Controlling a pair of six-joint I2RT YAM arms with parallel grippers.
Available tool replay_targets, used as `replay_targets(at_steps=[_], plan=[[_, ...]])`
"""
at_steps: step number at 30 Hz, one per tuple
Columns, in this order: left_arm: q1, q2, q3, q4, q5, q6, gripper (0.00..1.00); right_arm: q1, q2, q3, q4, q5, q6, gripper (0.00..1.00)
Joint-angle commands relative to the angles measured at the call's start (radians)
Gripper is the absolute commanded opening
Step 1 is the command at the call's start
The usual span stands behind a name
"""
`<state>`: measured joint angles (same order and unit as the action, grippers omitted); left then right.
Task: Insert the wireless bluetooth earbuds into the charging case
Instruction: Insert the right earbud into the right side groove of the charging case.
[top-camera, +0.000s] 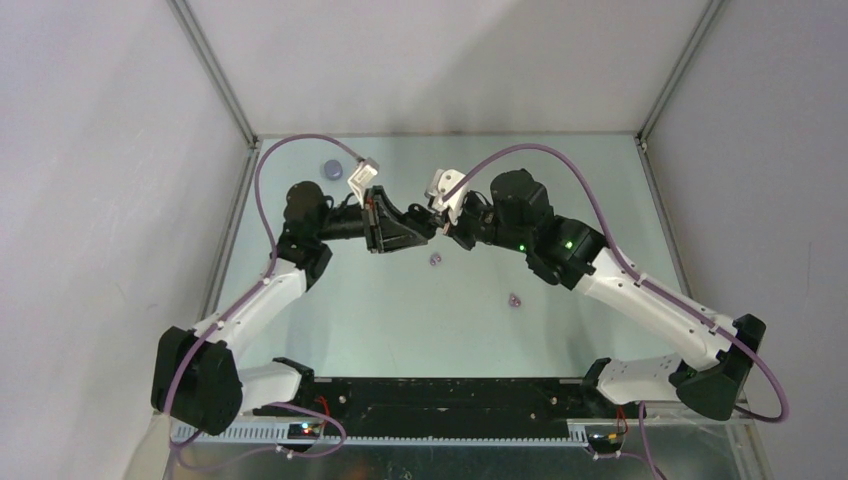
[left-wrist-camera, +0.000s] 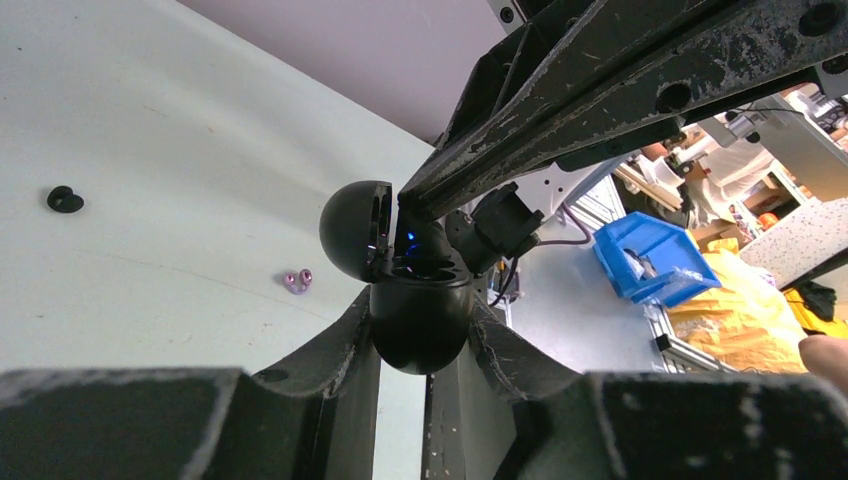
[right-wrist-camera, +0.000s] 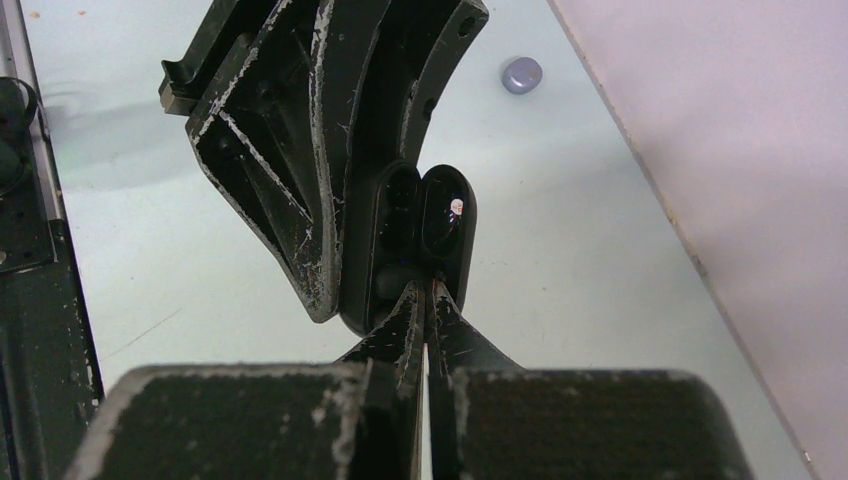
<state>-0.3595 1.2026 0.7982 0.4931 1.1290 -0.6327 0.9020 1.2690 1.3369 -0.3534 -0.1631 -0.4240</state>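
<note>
Left gripper: clamped on the lower half of the charging case, one finger on each side. It seems to hold the case clear of the table with the mouth sideways.
Right gripper: fingers pressed together to a hairline gap, tips right at the case's open mouth. I can't make out whether a bud is pinched between them.
Case, how it handles: a smooth, glossy little ball, hard-shelled and light by the look of it. I'd guess it could roll or squirt out of a flat grip, so holding it round its widest part seems right.
Lid: swung open to one side on its hinge, a thin joint I wouldn't lean on.
Inside the case: dark wells with a small blue glow, too dark to say if any bud is seated.
Buds, how they handle: tiny, rounded and slick, far smaller than the fingers. They are best pinched gently at the very fingertips, and I'd expect them to pop loose easily.
Loose on the table: a lilac bud near the case, a second lilac bud farther toward the right arm, and a black bud well apart.
Also there: a lilac-grey round piece near the far left corner.
</note>
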Motion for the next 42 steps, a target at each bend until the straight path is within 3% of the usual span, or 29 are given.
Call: replay_targets(at_steps=[1,20,36,42], plan=[[0.008,-0.009,0.003,0.091,-0.024,-0.036,0.0,0.01,-0.016,-0.014,-0.033,-0.085,-0.004,0.01],[0.023,-0.018,0.001,0.094,-0.038,-0.038,0.0,-0.046,-0.037,0.013,-0.119,-0.357,0.025,0.02],[0.029,-0.018,0.011,0.038,-0.072,-0.001,0.0,-0.015,0.008,0.053,-0.144,-0.364,0.059,0.0],[0.03,-0.03,0.004,0.056,-0.049,0.002,0.0,-0.022,0.014,0.054,-0.144,-0.35,0.059,0.06]])
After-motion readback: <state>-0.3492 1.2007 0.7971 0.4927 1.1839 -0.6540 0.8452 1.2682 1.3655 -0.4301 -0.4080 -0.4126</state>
